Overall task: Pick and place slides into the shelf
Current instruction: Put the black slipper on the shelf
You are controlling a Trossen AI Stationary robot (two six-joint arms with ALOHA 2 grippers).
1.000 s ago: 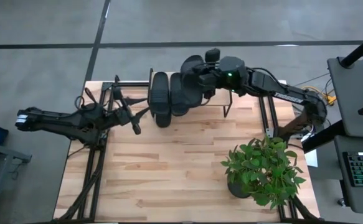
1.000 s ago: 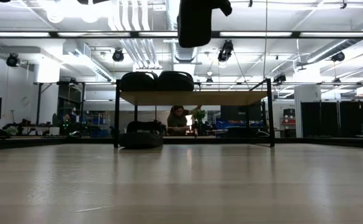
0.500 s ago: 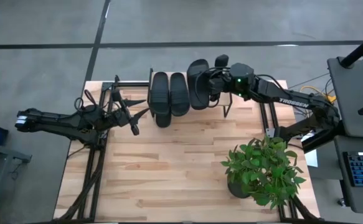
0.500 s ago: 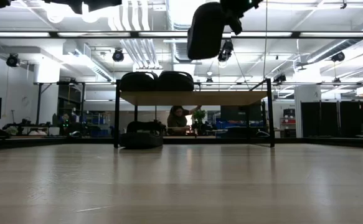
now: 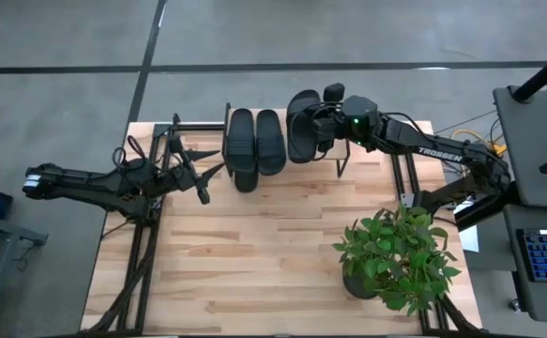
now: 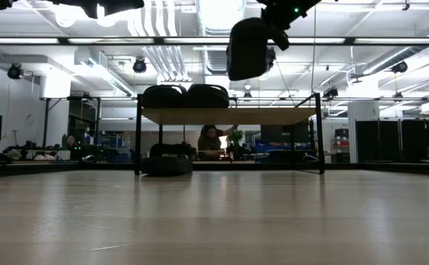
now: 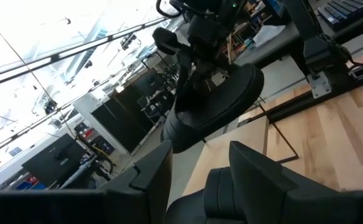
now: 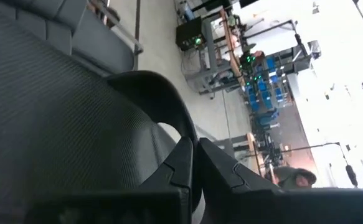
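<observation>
A light wood table [image 5: 273, 253] stands on a grey floor, and the low view looks past it into a big workshop hall with bright ceiling lights, where a person [image 6: 211, 141] sits far behind the shelf [image 6: 229, 115]. A potted plant [image 5: 397, 255] sits on the table near the right arm's base.

The shelf stands at the far edge of the table. In the low view two slides [image 6: 185, 96] lie side by side on its top board, toward its left end, and a third slide [image 6: 167, 163] lies under the board by the left leg. From above, the two top slides [image 5: 256, 143] lie next to each other, and the lower one [image 5: 243, 178] pokes out in front beneath them.

The right gripper [image 5: 323, 125] is clamped on the fourth slide [image 5: 302, 138], holding it in the air above the shelf, just beside the pair on top and not touching the board. In the right wrist view its fingers [image 8: 184, 163] pinch the strap of that slide [image 8: 56, 118]. The left wrist view shows the same slide [image 7: 215, 106] hanging from the right arm.

The left gripper [image 5: 198, 169] waits high near the shelf's left end, fingers [image 7: 256, 165] parted and holding nothing
</observation>
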